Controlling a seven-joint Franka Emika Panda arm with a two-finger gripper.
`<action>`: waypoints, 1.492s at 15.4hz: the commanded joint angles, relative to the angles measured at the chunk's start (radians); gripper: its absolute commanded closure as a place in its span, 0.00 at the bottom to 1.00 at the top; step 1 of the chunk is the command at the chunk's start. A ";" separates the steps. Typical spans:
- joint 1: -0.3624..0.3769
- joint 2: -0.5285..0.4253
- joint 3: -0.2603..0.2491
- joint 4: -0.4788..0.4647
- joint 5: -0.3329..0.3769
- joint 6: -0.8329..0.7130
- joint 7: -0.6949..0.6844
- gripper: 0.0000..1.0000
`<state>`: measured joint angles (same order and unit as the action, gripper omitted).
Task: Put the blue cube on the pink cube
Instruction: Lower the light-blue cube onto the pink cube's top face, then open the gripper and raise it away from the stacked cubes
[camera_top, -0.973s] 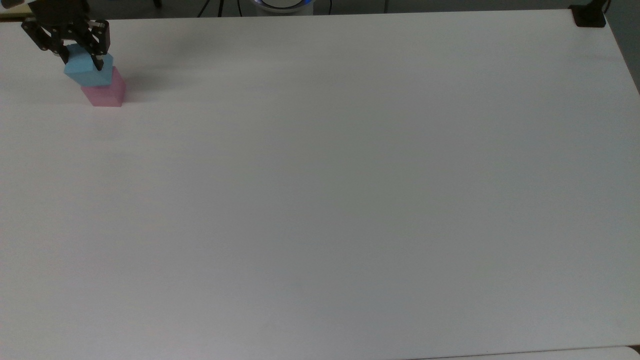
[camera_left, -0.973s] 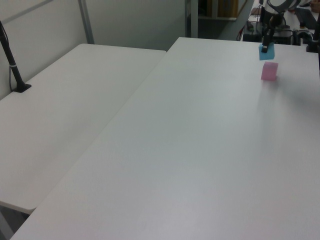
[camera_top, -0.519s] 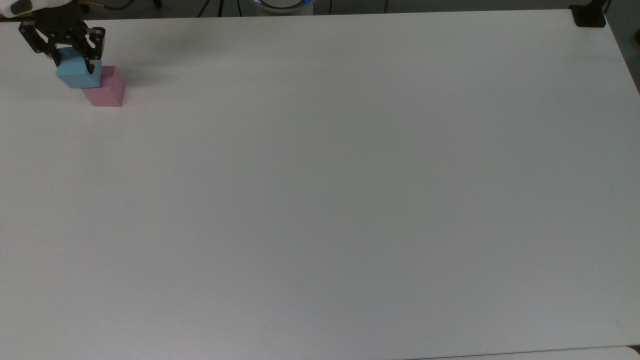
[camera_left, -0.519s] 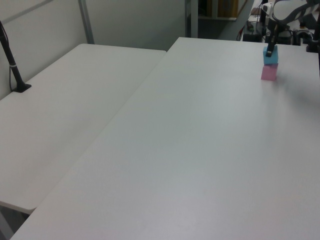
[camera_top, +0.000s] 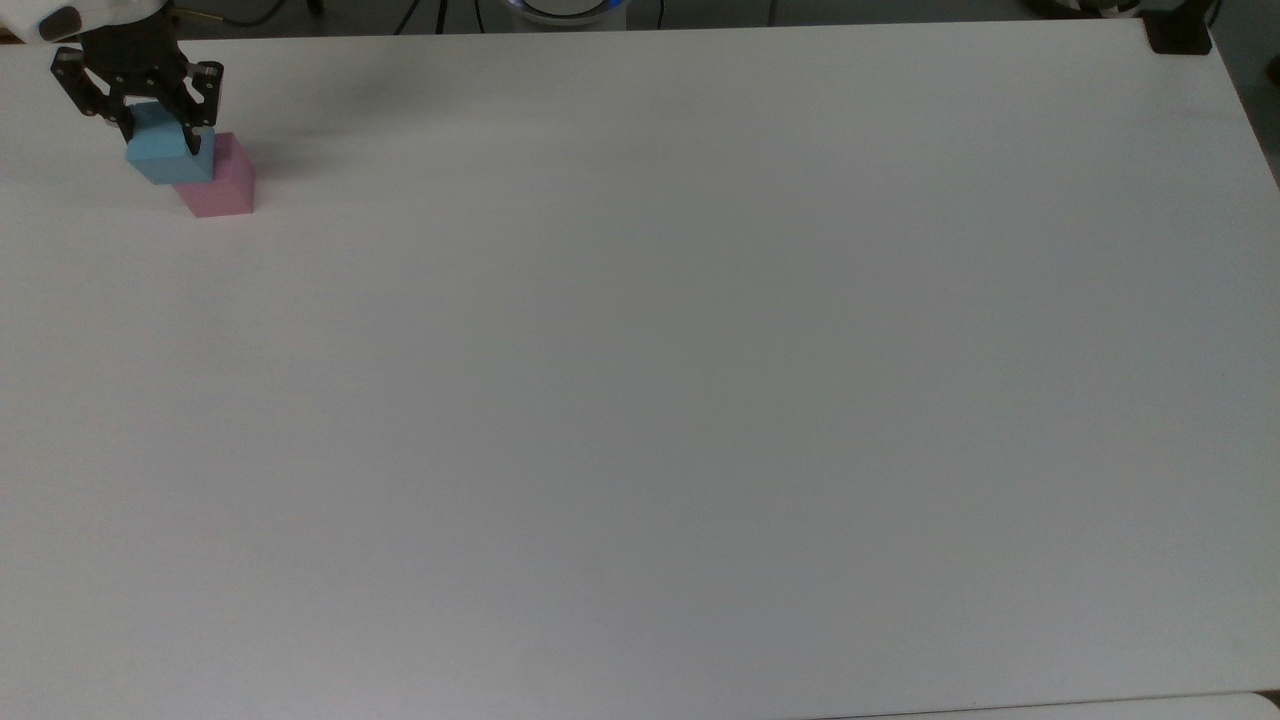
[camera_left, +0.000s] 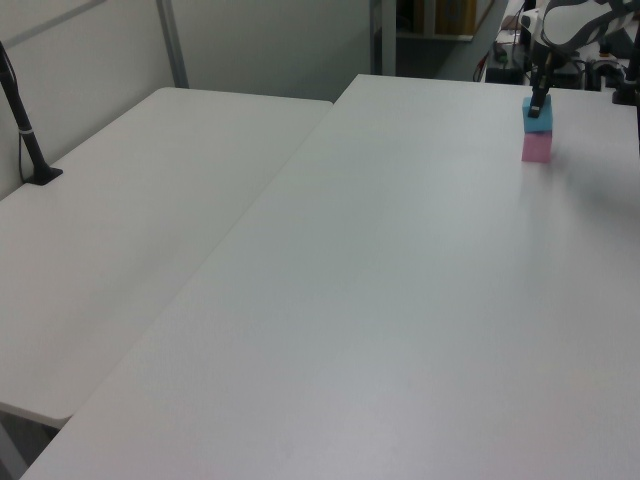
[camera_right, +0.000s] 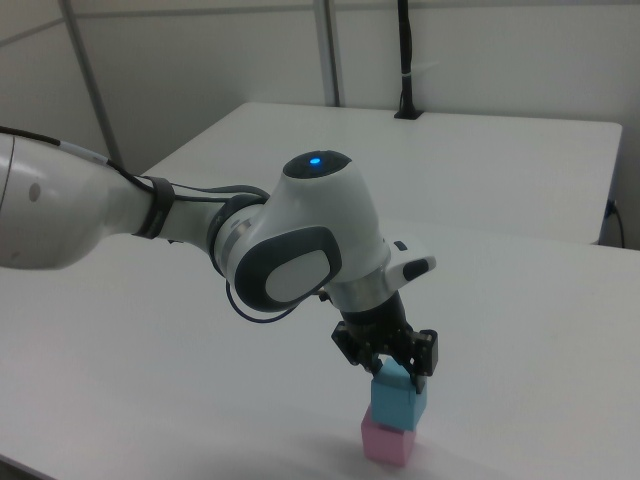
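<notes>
Blue cube (camera_right: 398, 399) sits on pink cube (camera_right: 386, 442), clamped by tool (camera_right: 392, 373).

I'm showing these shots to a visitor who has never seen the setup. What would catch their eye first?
The blue cube sitting on the pink cube, near the bottom of the right view, the only colour on the white table. Next, the gripper closed on the blue cube from above. Then the arm's bulky white joint with a lit blue dot.
</notes>
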<state>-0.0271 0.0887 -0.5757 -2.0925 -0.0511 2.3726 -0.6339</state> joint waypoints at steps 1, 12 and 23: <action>0.029 -0.040 -0.021 -0.024 -0.004 -0.012 0.022 0.80; 0.026 -0.067 -0.021 -0.024 -0.003 -0.062 0.017 0.00; 0.061 -0.115 0.063 0.291 -0.004 -0.565 0.161 0.00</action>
<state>0.0155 0.0210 -0.5710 -1.9321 -0.0508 2.0254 -0.5396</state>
